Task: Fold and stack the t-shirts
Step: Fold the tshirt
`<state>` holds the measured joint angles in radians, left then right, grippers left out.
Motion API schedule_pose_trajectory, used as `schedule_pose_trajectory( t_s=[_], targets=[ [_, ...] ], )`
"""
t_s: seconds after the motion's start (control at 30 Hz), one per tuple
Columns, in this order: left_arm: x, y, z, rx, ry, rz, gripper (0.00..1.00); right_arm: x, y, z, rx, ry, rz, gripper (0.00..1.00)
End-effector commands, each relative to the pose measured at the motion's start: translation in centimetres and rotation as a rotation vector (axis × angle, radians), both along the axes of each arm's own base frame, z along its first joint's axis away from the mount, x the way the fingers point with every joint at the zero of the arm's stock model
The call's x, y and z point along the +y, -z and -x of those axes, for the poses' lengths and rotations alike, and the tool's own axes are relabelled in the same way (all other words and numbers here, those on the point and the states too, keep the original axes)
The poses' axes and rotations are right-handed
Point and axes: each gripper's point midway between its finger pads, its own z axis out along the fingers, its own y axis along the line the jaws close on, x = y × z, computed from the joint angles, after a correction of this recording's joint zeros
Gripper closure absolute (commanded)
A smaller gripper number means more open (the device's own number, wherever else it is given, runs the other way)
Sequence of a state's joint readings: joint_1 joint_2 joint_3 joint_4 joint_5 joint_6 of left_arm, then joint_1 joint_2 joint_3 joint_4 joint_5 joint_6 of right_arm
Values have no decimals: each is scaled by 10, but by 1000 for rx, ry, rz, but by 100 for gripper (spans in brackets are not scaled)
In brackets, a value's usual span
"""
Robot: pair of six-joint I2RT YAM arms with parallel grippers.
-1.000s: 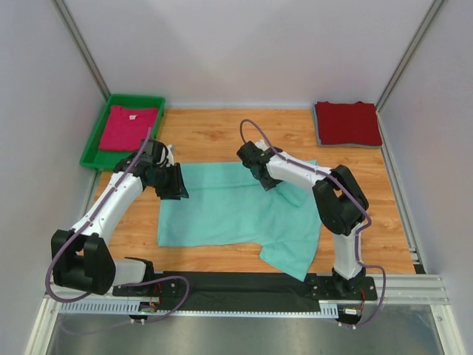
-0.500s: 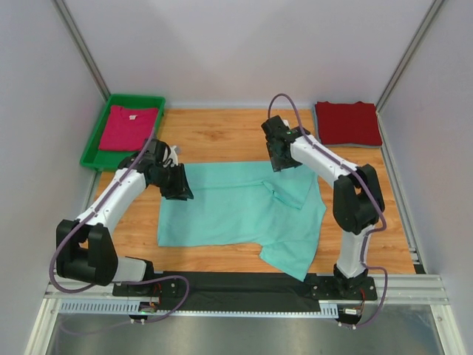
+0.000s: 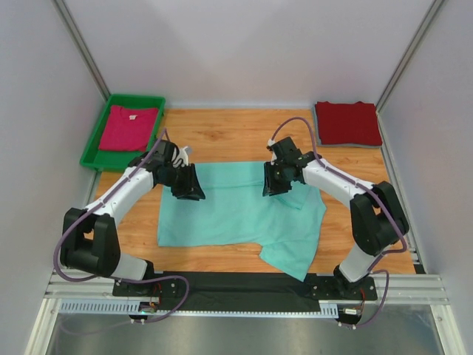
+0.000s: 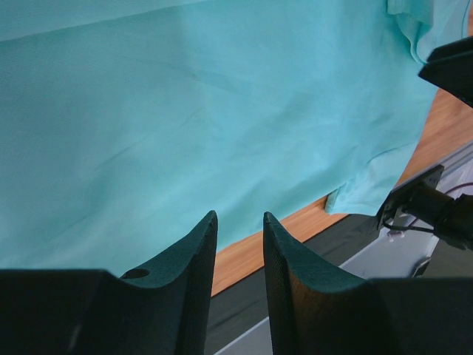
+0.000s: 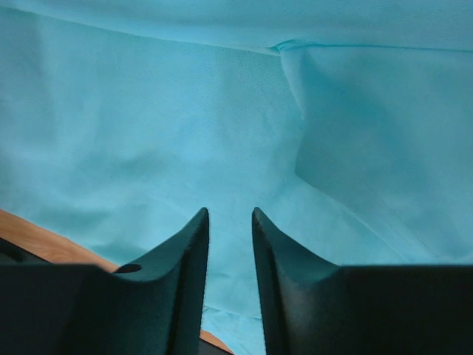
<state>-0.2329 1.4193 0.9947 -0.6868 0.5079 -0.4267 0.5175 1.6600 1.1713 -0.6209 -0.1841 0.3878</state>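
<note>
The mint-teal t-shirt point(image 3: 229, 211) lies spread on the wooden table, its right sleeve folded inward and a flap reaching toward the near edge. My left gripper point(image 3: 192, 186) hovers over its left upper edge, jaws slightly apart and empty; in the left wrist view point(image 4: 240, 218) the shirt point(image 4: 185, 111) lies beyond the fingers. My right gripper point(image 3: 272, 182) is over the shirt's upper right part, jaws slightly apart and empty point(image 5: 230, 214), with the cloth point(image 5: 148, 126) beneath. The dark red t-shirt point(image 3: 347, 123) lies folded at the back right. The magenta-pink t-shirt point(image 3: 129, 127) lies in the tray.
A green plastic tray point(image 3: 90, 148) stands at the back left corner. Grey walls enclose the table on three sides. A black strip point(image 3: 244, 285) and metal rail run along the near edge by the arm bases.
My right gripper has come from the shirt's back edge down onto its upper right part. My left gripper has moved right over the shirt's left edge. The right sleeve now lies folded in.
</note>
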Motion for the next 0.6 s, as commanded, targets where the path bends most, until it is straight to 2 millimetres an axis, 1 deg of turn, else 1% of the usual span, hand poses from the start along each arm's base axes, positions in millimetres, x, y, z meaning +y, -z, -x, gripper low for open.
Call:
schedule_pose_trajectory(
  t_s=[0.0, 0.07, 0.13, 0.2, 0.23, 0.33, 0.4, 0.5, 0.53, 0.57],
  targets=[
    [-23, -8, -1, -14, 57, 49, 62, 20, 3, -10, 1, -8, -88, 78],
    [-27, -13, -3, -20, 64, 48, 63, 18, 11, -14, 0, 5, -67, 80],
    [-27, -15, -4, -31, 59, 47, 63, 14, 16, -14, 1, 25, -48, 79],
    [-24, -15, -2, -36, 62, 30, 62, 7, 22, -17, -19, 51, -16, 75],
    [-22, -15, -1, -37, 65, 22, 62, 6, 25, -15, -12, 50, -11, 74],
    [-18, -12, 4, -24, 71, -3, 62, -5, 31, -22, -67, 79, 40, 71],
    [-17, -13, 8, -16, 70, -5, 62, -8, 35, -26, -95, 90, 49, 70],
    [-15, -16, 13, -16, 71, -4, 62, -14, 35, -35, -148, 116, 70, 69],
    [-14, -17, 14, -19, 73, -6, 62, -19, 30, -42, -189, 143, 86, 69],
    [-13, -17, 16, -20, 77, -11, 62, -21, 29, -44, -205, 152, 94, 69]
  ],
)
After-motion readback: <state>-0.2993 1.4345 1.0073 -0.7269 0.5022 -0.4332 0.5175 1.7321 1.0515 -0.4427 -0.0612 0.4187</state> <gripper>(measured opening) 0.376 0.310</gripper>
